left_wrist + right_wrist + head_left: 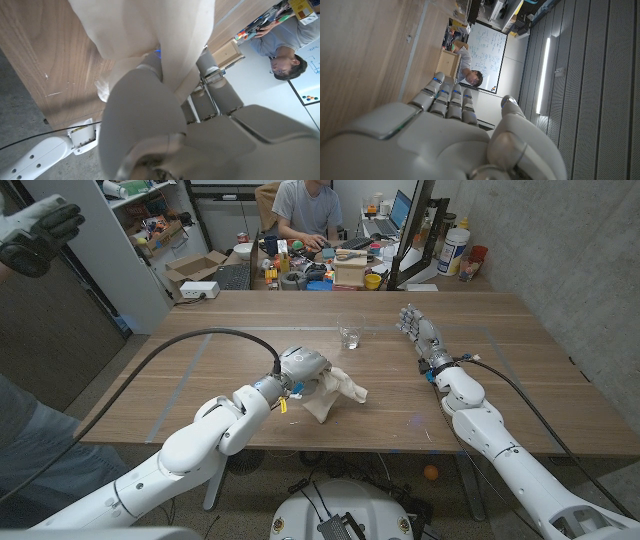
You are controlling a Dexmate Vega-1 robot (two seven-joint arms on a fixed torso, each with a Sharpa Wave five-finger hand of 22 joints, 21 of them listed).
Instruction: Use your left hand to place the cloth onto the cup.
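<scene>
Your left hand (pixel 303 370) grips the cloth (pixel 338 392), which is bunched between its fingers and trails onto the table (pixel 500 370) just beside the hand, on the side toward your right arm. In the left wrist view the fabric (pixel 170 45) passes up between the fingers (pixel 145 100). Treat the cloth as light, soft and limp: it will likely sag and fold, so hold it by the gathered middle and let the edges drape. The cup (pixel 348 336) stands beyond the hand, well apart from it. It looks like clear glass, probably light and easy to tip. Your right hand (pixel 422 335) holds nothing, fingers extended. Count: one cloth, one cup.
</scene>
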